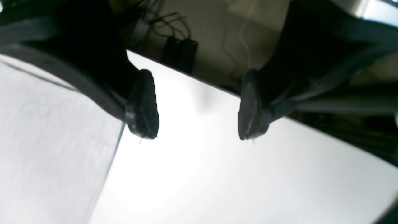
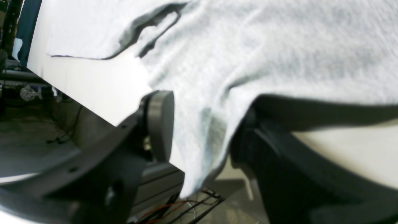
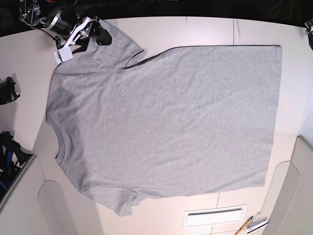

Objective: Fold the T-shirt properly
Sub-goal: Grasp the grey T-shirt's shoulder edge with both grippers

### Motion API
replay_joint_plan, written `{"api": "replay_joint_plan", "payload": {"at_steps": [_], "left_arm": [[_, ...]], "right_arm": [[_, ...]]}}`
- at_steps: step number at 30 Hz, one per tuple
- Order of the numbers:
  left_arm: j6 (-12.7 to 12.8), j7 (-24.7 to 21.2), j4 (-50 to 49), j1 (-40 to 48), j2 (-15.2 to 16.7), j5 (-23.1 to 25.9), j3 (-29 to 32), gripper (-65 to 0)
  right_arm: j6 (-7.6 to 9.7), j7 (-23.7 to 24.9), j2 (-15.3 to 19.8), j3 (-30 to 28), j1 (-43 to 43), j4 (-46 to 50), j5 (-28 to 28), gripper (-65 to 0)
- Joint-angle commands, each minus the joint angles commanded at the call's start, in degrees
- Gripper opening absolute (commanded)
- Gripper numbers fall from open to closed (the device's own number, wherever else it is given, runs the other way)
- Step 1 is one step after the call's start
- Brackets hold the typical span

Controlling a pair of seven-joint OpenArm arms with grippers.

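two arms, but only one sits at the cloth. the T-shirt (image 3: 161,122) lies spread flat on the surface (image 3: 195,29), plain grey side up, its long axis running across the base view: neck at that view's left, straight hem at its right, one sleeve toward the top-left corner and the other toward the bottom.

my right fingers (image 2: 199,130) are at that top-left sleeve. in the right wrist view a fold of sleeve fabric hangs down between the two pads, which stand apart around it. one pad (image 2: 160,124) shows a gap beside the cloth; the other is hidden behind the fold, so i judge the cloth is not yet pinched.

my left fingers (image 1: 197,107) are spread wide with nothing between them, over bare surface. the shirt's straight edge (image 1: 116,146) lies just off to one side in the left wrist view. this arm barely shows in the base view, so i cannot place it exactly, though it seems to be near the hem end.

so the sleeve belongs to the right arm, which is plainly nearer, and folding it inward means carrying it toward the shirt's middle, across the long axis.
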Motion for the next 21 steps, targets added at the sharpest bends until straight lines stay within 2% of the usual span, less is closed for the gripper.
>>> {"api": "replay_joint_plan", "payload": {"at_steps": [8, 13, 17, 21], "left_arm": [[-5.7, 3.6, -12.5, -6.3, -2.0, -8.5, 0.1, -21.2], [-8.3, 5.0, -16.9, -7.9, -2.7, -10.5, 3.0, -21.2], [-8.4, 5.2, -17.1, -9.6, -3.7, -9.7, 7.2, -21.2], [-8.4, 5.2, -17.1, -10.7, -3.8, -9.3, 7.6, -21.2]], "right_arm": [[-0.02, 0.0, 0.0, 0.0, 0.0, 0.0, -0.9, -36.8], [0.0, 0.0, 0.0, 0.0, 0.0, 0.0, -0.9, -36.8], [0.0, 0.0, 0.0, 0.0, 0.0, 0.0, -1.0, -36.8], [-0.02, 0.0, 0.0, 0.0, 0.0, 0.0, -2.3, -36.8]]}}
